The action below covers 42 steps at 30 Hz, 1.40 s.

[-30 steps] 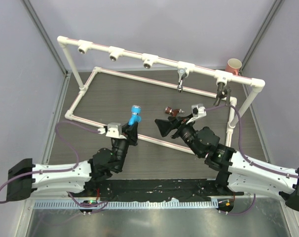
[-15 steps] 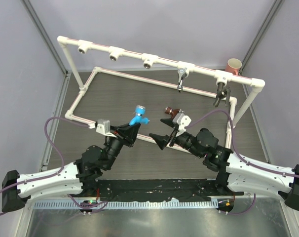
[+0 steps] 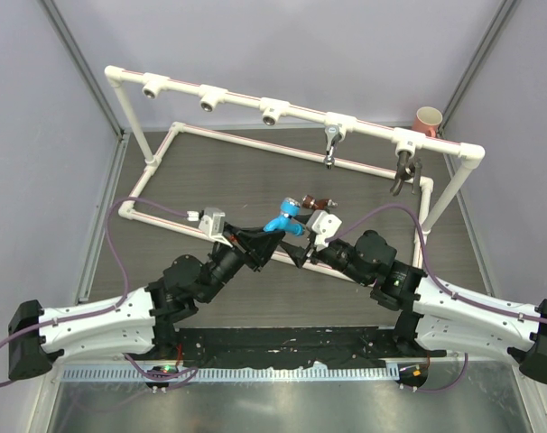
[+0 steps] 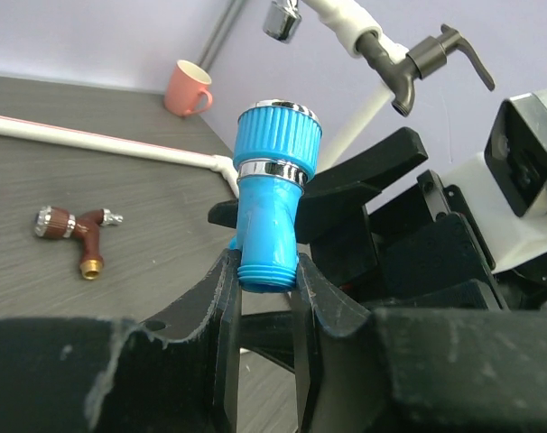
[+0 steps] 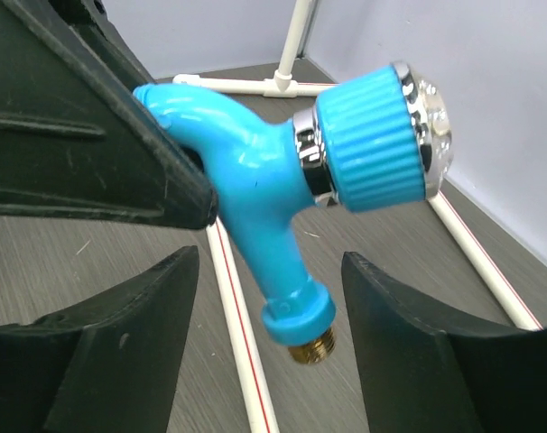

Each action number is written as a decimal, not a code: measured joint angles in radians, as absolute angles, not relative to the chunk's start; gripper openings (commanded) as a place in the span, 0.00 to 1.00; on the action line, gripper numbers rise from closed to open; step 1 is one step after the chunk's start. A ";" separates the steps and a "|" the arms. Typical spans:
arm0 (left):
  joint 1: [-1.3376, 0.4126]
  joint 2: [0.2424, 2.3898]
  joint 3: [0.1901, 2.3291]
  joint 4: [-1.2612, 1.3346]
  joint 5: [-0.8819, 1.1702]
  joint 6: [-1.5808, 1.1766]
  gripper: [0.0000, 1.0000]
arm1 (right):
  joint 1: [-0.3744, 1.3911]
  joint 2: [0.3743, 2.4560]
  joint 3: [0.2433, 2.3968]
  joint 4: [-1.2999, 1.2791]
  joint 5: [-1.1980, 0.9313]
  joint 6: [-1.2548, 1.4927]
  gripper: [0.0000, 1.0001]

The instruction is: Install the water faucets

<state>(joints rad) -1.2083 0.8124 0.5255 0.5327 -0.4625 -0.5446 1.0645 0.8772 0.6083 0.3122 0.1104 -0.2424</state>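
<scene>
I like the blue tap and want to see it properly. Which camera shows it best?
The right wrist view: the blue tap fills it, with ribbed handle, spout and brass thread. The left wrist view shows it pinched in the left gripper. The top view shows it tiny.

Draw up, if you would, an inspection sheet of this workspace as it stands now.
Surface: dark wood-grain table bearing a white pipe frame.
Job's things: blue faucet held in the air; copper faucet lying on the table; silver faucet and dark grey lever faucet hanging from the frame's top rail; three tee sockets unfilled.
Clutter: pink mug at the far right corner.
Grippers: left gripper shut on the blue faucet; right gripper open, fingers either side of it, not touching.
Cables: purple cables loop beside each arm.
Surroundings: plain lilac walls; nothing else seen.
</scene>
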 measured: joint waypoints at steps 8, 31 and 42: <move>-1.208 0.822 0.528 0.519 -0.427 -0.568 0.00 | 1.063 0.878 0.608 0.303 0.138 -0.284 0.21; -0.964 0.861 1.203 -0.477 -0.317 -0.513 0.98 | 1.063 0.899 0.609 0.200 0.189 -0.339 0.01; -0.756 1.174 1.321 -0.662 0.121 -0.512 0.98 | 1.063 0.900 0.613 0.168 0.158 -0.342 0.01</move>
<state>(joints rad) -0.7555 1.1740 1.3212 -0.6617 0.1207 -0.5121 1.0630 0.9001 0.6132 0.1684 0.1581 -0.3424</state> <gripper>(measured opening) 0.991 0.378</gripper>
